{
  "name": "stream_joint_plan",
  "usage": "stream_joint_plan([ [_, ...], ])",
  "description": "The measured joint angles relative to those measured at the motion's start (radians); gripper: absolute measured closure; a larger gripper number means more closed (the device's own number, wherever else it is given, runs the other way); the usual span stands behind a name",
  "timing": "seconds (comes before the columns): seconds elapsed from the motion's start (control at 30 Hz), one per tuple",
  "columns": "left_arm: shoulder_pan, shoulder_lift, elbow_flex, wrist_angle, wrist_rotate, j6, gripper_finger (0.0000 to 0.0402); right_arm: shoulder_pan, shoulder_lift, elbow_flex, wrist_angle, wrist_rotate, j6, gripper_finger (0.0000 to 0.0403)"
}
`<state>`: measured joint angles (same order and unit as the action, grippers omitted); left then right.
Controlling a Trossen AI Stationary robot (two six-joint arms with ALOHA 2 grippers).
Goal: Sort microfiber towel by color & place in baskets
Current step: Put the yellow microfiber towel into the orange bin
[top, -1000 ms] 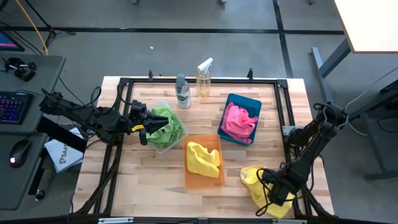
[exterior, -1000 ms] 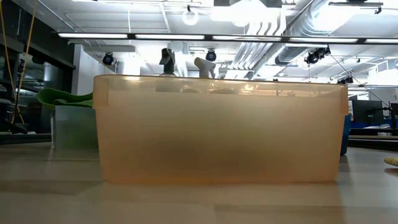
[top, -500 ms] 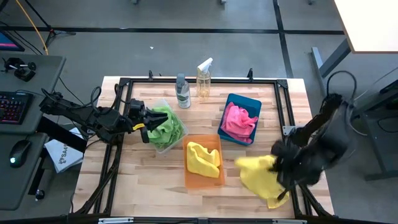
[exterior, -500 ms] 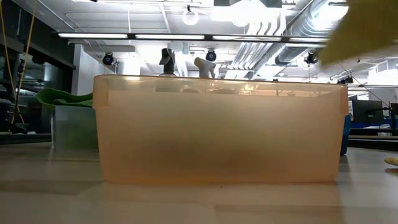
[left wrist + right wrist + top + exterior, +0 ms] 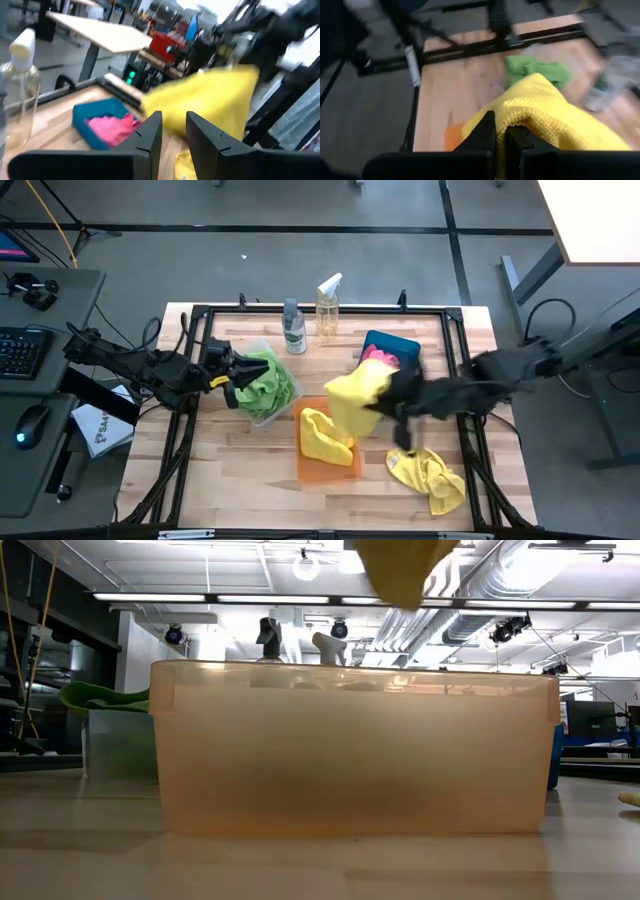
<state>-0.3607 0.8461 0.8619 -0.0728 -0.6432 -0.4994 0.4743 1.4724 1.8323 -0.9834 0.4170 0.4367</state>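
Observation:
My right gripper [image 5: 386,402] is shut on a yellow towel [image 5: 355,392], carried in the air over the far right part of the orange basket [image 5: 310,470]. A second yellow towel [image 5: 322,435] lies inside that basket, and a third [image 5: 430,477] lies on the table near the near right corner. Green towels [image 5: 268,380] fill the clear basket [image 5: 252,350]. My left gripper [image 5: 238,383] stands open at that basket's left side. The pink towel [image 5: 375,360] sits in the teal basket [image 5: 395,342], partly hidden by the carried towel. My right gripper pinches a bunched fold of the yellow towel [image 5: 525,117] between its two fingers [image 5: 487,131]. It comes from the table's right, slanting down. The towel is lifted clear and bulges out beyond the fingers; in the low view its lower end [image 5: 400,570] hangs above the orange basket [image 5: 350,750].
Two spray bottles [image 5: 293,327] [image 5: 328,307] stand at the far edge behind the baskets. A black frame [image 5: 200,315] runs around the tabletop. Bare wood lies along the near edge left of the orange basket. A desk with a keyboard [image 5: 20,350] is off the table's left.
My right gripper has risen from the near right corner with one yellow towel and swung fast toward the table's left and far side, to above the orange basket. The towel is lifted clear. Another yellow towel stayed on the table where the pile was.

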Motion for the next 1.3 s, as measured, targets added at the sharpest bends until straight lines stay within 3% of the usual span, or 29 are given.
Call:
stream_joint_plan([
  [0.13,0.0,-0.002,0.0,0.09,0.003,0.062,0.0326,-0.09,0.11,-0.028,0.038,-0.154,-0.097,0.0402],
  [0.4,0.0,-0.003,0.0,0.154,0.008,0.109,0.0326,-0.174,0.324,-0.037,0.026,-0.288,-0.208,0.0403],
  [0.83,0.0,-0.003,0.0,0.154,0.01,0.102,0.0326,-0.177,0.636,-0.037,-0.063,-0.355,-0.308,0.0403],
  [1.07,0.0,-0.003,0.0,0.153,0.01,0.083,0.0326,-0.176,0.664,-0.037,-0.161,-0.365,-0.332,0.0403],
  [1.3,0.0,-0.003,0.0,0.152,0.01,0.083,0.0326,-0.186,0.661,-0.036,-0.029,-0.447,-0.295,0.0403],
])
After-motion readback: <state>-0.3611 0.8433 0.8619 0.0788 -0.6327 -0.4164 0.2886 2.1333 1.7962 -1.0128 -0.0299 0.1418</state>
